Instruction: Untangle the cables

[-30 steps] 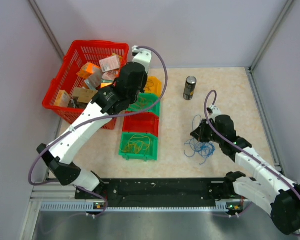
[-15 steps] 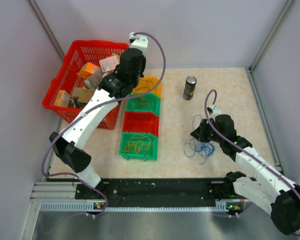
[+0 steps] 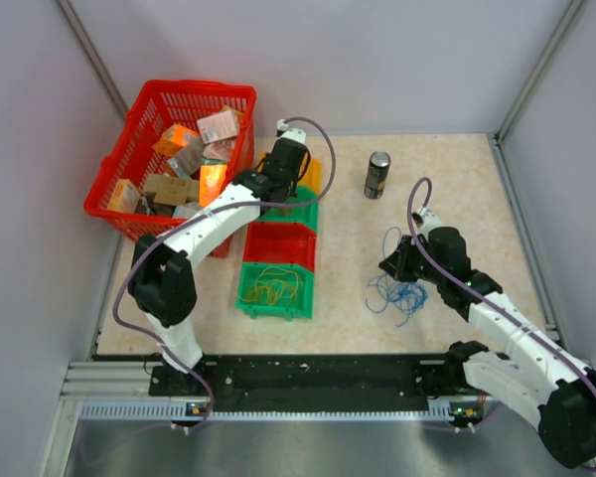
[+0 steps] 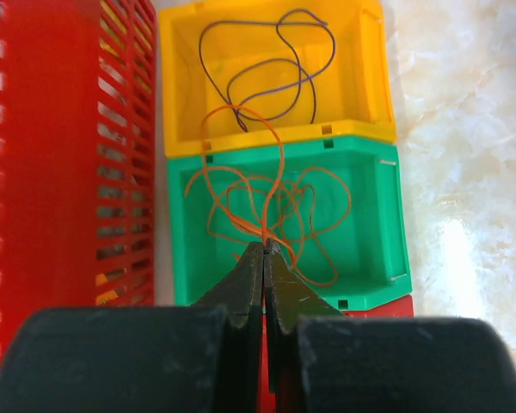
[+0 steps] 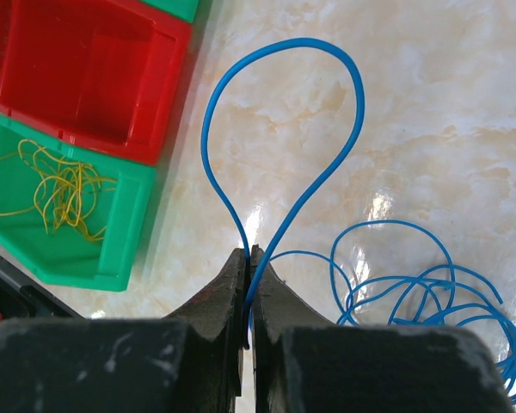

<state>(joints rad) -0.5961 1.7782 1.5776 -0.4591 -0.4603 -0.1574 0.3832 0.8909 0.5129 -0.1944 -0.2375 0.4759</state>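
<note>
The blue cable (image 3: 397, 293) lies in loose loops on the table, and my right gripper (image 5: 248, 251) is shut on one raised loop (image 5: 284, 129) of it. In the top view the right gripper (image 3: 389, 266) sits at the tangle's left edge. An orange cable (image 4: 275, 198) is piled in the far green bin (image 4: 370, 241), with a loop of it sticking up from my left gripper. My left gripper (image 4: 264, 247) is shut on a strand of it, above that bin's near half. A purple-grey cable (image 4: 267, 77) lies in the yellow bin.
A red bin (image 3: 278, 243) and a near green bin (image 3: 248, 298) with a yellow cable (image 3: 273, 288) complete the bin column. The red basket (image 3: 149, 109) of boxes stands at the far left, beside the bins. A dark can (image 3: 377, 174) stands behind the blue tangle.
The left arm has folded and come down over the bin column, bringing its gripper low over the far green bin. The right arm and the blue cable have stayed put.
</note>
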